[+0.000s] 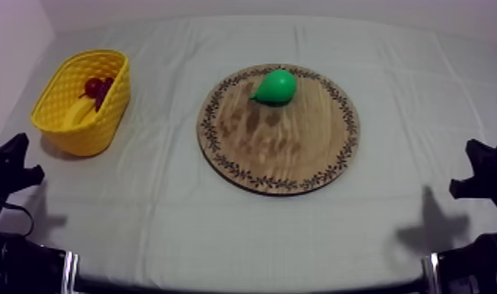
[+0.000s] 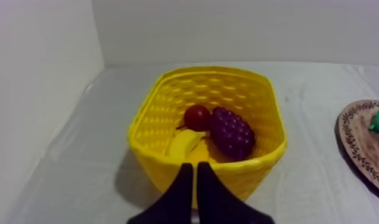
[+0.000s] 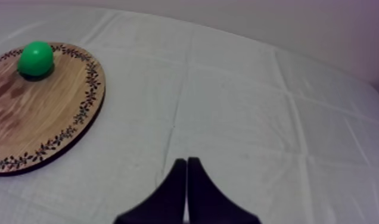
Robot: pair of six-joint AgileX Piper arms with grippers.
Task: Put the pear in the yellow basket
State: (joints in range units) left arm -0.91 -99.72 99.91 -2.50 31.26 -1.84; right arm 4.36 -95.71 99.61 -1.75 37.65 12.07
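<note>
Pear (image 1: 276,86) lies on the wooden board (image 1: 298,160), close to the board's far rim and a little toward its left side. The board sits in the middle of the counter (image 1: 220,242). The yellow basket (image 1: 60,98) stands well apart from the board, near the counter's left edge.

We judge the pear to be a light toy, probably hard, with a smooth, glossy skin that could slip between the fingers. Being rounded, it may also roll on the board if nudged. The best hold looks to be across its fat belly, where the sides run most nearly parallel. On the tapering neck a squeeze would likely push it out.

Our left gripper (image 2: 195,179) rests just before the basket with its fingers pressed together on nothing. Our right gripper (image 3: 186,174) sits over bare counter beside the board, its fingers likewise closed and empty.

The top view gives the pear's lie, with the narrow end pointing toward the board's left rim. The right wrist view meets it end-on, as a plain round ball, so the neck cannot be read from there. The left wrist view looks down into the basket, where a small red fruit (image 2: 197,117), a bunch of grapes (image 2: 232,132) and a banana (image 2: 186,145) lie together. We judge there is still room for the pear along the basket's far wall.
</note>
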